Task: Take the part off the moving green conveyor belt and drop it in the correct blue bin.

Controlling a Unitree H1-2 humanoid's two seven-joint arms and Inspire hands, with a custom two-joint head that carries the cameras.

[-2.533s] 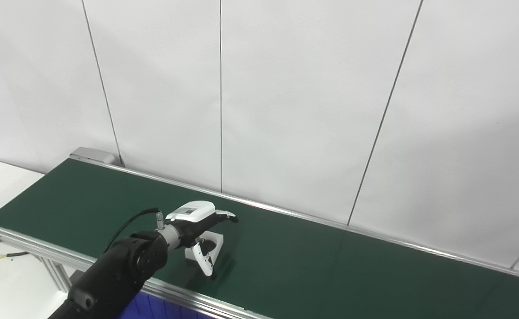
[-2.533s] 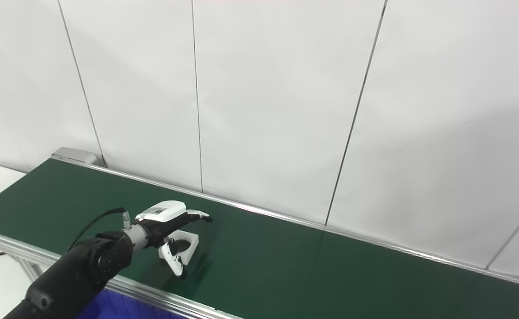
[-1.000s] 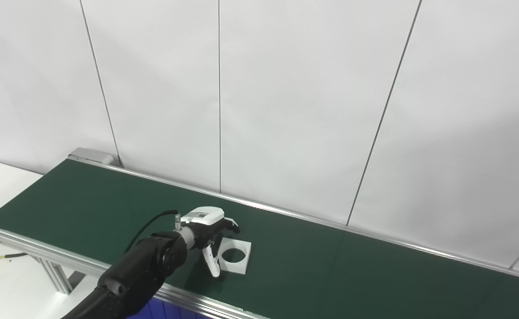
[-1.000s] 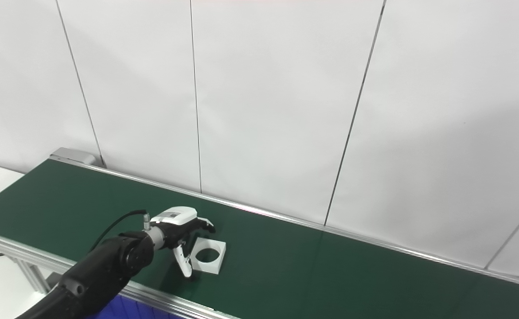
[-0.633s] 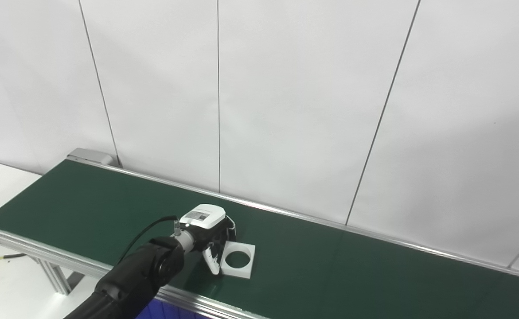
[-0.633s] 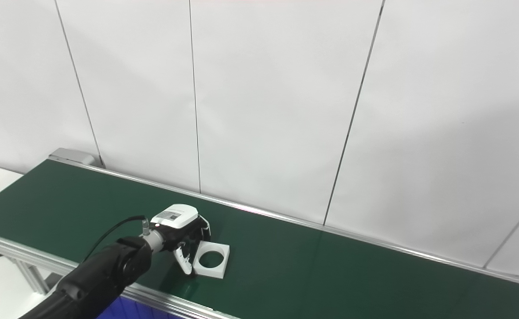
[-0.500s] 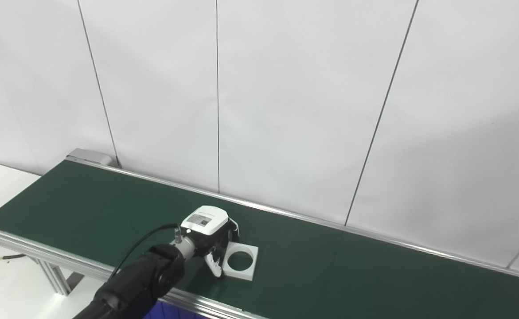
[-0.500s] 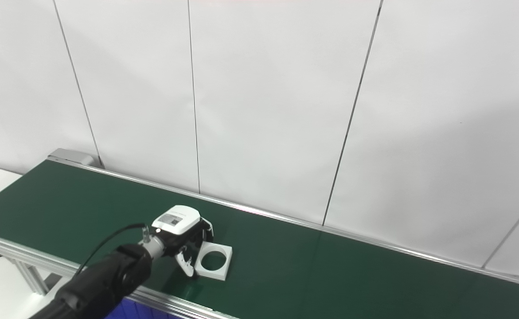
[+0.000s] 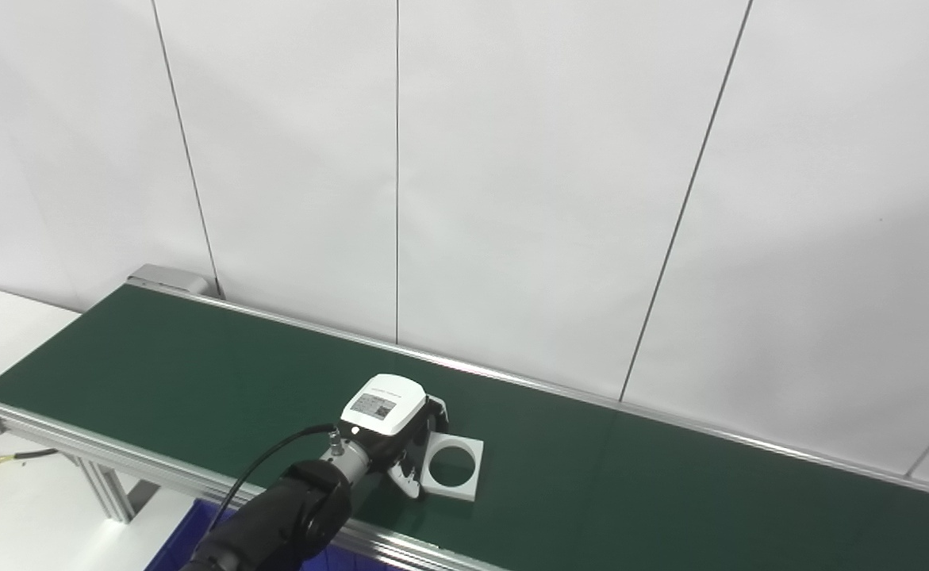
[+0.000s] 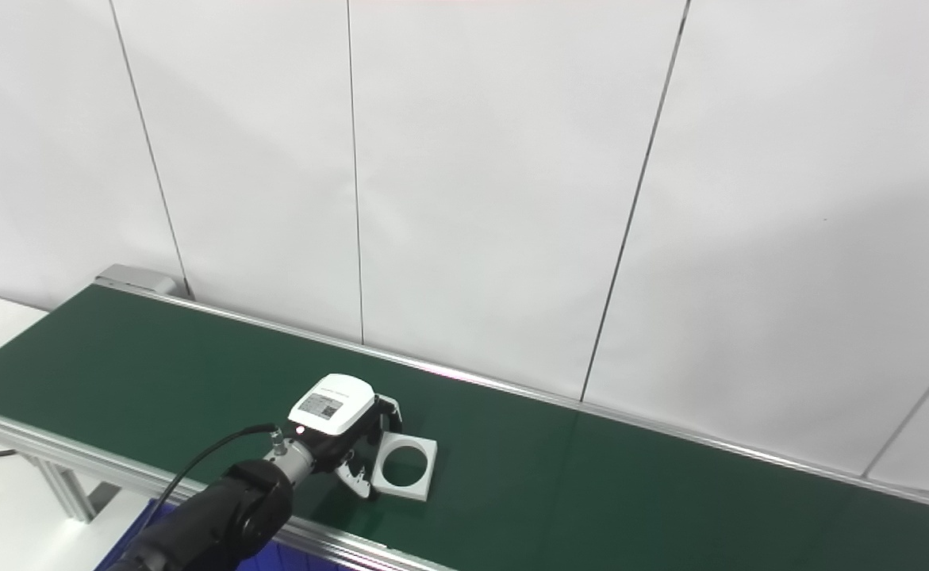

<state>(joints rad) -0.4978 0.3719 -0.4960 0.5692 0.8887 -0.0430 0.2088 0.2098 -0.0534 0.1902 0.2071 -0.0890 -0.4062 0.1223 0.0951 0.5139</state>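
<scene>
Part (image 9: 452, 469), flat white square w/ round hole, lies on belt (image 9: 194, 381) nr its front rail. Left robot hand (image 9: 397, 428) sits at part's left edge, fingers curled round it; firm grip or not, can't tell. Step: grasping. Next: clamp, lift, carry to bin (image 9: 174, 551) below rail. Right robot hand not visible.

Matt green belt (image 9: 194, 373), brushed-metal side rails (image 9: 75, 438), smooth white plastic-looking part (image 9: 453, 469).

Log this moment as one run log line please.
left hand: at left edge of white square part, grasp unclear | part: flat on green belt | blue bin: below belt's near rail | right hand: not visible
</scene>
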